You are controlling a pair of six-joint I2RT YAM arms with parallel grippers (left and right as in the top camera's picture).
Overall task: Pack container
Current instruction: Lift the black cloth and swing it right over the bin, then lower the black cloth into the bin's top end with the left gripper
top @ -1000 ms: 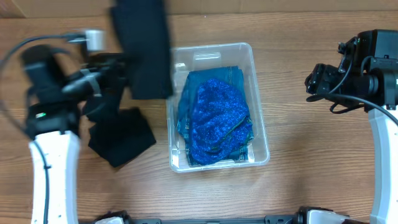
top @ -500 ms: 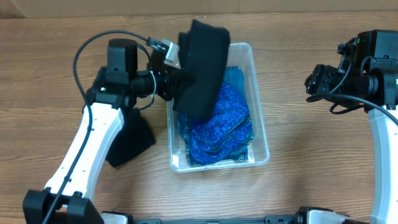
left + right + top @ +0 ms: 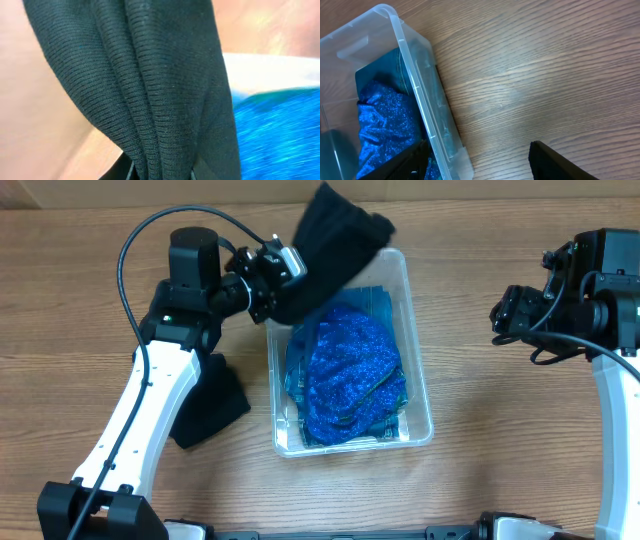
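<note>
Left tool (image 3: 288, 280) holds black garment (image 3: 338, 238) over blue-filled container (image 3: 418, 370).

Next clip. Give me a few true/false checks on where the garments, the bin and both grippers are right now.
1. The left gripper holds a black garment partly over the container. True.
2. The container is empty. False: a blue sparkly garment lies inside it.
3. The right gripper grips the container's rim. False: it is open, holds nothing and is off to the side of the container.
4. A second black garment lies on the table beside the container, on the left arm's side. True.
</note>
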